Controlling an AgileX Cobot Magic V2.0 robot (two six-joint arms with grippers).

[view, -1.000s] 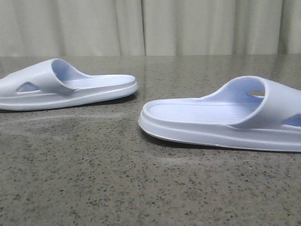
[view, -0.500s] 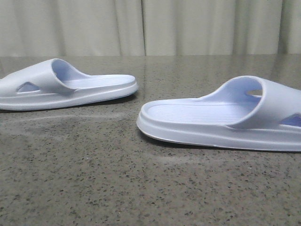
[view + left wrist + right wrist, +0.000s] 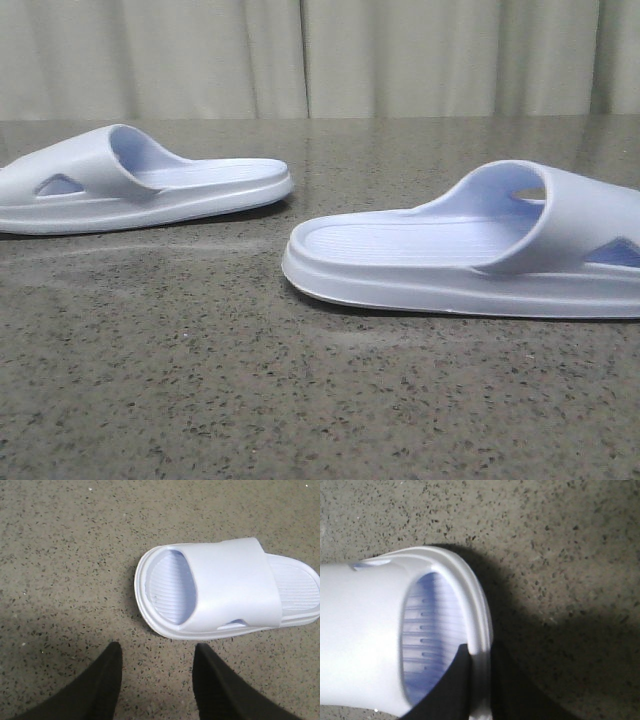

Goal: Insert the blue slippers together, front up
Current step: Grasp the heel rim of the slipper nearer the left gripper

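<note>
Two pale blue slippers lie sole-down on the speckled stone table. The left slipper rests at the back left, its heel pointing right. My left gripper hovers open just short of that slipper's toe end, with only bare table between its fingers. The right slipper lies nearer, with its heel pointing left. My right gripper is shut on the toe-end rim of this slipper, one finger inside over the ribbed footbed and one outside. Neither gripper shows in the front view.
The dark speckled table stretches between and in front of the slippers. A pale curtain hangs behind the table's far edge.
The right slipper has slid a little to the left across the table. The left slipper has stayed where it was.
</note>
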